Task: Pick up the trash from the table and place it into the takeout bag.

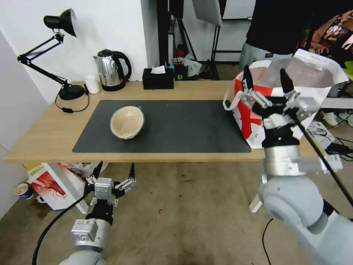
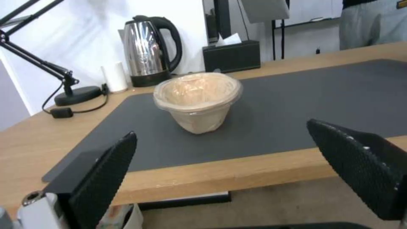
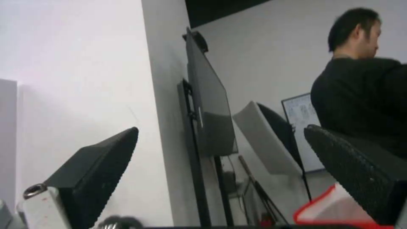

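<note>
A tan paper bowl (image 1: 127,121) sits tipped on the dark grey mat (image 1: 184,125) of the light-wood table (image 1: 44,129), left of centre. It is the trash I see here; its plastic-covered mouth (image 2: 197,100) faces my left gripper. My left gripper (image 1: 114,170) is held open in front of the table's front edge, a little above table height and well short of the bowl, with its black fingers (image 2: 106,171) wide apart. The white and red takeout bag (image 1: 294,73) stands open at the table's right end. My right gripper (image 1: 265,79) is raised in front of the bag's mouth, open and empty. A red edge of the bag (image 3: 335,206) shows by it.
At the back of the table stand a black desk lamp (image 1: 60,22), a small white cup (image 1: 92,84), a steel kettle (image 1: 110,70) and a black tissue box (image 1: 158,79). A red-printed white box (image 1: 51,184) lies on the floor under the table's left end. A person stands behind the bag.
</note>
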### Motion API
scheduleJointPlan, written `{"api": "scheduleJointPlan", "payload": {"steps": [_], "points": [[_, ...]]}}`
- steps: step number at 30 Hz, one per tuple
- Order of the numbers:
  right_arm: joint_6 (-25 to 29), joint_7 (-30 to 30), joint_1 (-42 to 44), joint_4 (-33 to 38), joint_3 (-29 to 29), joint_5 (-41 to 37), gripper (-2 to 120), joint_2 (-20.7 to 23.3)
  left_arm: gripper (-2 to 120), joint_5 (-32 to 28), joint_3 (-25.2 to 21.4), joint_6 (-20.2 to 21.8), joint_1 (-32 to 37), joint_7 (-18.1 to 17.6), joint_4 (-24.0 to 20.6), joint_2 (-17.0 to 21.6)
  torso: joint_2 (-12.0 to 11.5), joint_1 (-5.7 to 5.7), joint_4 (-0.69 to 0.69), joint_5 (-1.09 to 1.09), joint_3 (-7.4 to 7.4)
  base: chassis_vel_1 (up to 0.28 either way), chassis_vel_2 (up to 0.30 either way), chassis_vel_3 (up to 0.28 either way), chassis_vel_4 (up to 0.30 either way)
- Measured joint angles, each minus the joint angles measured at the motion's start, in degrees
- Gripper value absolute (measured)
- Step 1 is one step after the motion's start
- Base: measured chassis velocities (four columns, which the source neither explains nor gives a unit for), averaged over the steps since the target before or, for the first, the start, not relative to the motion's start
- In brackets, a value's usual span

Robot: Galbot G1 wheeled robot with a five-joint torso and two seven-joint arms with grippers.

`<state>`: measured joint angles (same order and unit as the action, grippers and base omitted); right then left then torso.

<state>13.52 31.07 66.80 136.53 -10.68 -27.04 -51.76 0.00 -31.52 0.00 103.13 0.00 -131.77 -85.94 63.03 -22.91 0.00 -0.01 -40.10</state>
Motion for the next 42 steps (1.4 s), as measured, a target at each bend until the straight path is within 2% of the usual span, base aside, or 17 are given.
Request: {"api": "scheduleJointPlan", "payload": {"steps": [10,23,33,42], "points": [[1.9,-2.8,6.3,-0.2,2.8,7.1,100,-3.2,100,0.0,0.0,0.0,0.0,0.0,0.0,0.0,0.0,0.00,0.00,0.01,0.00,0.000,0.000,0.000,0.000],[4.0,-3.9,10.0,-2.2,4.0,10.9,100,-3.7,100,0.0,0.0,0.0,0.0,0.0,0.0,0.0,0.0,-0.01,0.00,0.01,0.00,0.000,0.000,0.000,0.000],[3.4,0.1,16.5,-4.2,4.9,18.7,100,-3.7,100,0.0,0.0,0.0,0.0,0.0,0.0,0.0,0.0,-0.01,-0.01,0.01,0.00,0.000,0.000,0.000,0.000],[1.6,6.6,21.5,-5.2,4.4,23.8,100,-4.9,100,0.0,0.0,0.0,0.0,0.0,0.0,0.0,0.0,-0.01,-0.01,0.01,0.00,0.000,0.000,0.000,0.000]]}}
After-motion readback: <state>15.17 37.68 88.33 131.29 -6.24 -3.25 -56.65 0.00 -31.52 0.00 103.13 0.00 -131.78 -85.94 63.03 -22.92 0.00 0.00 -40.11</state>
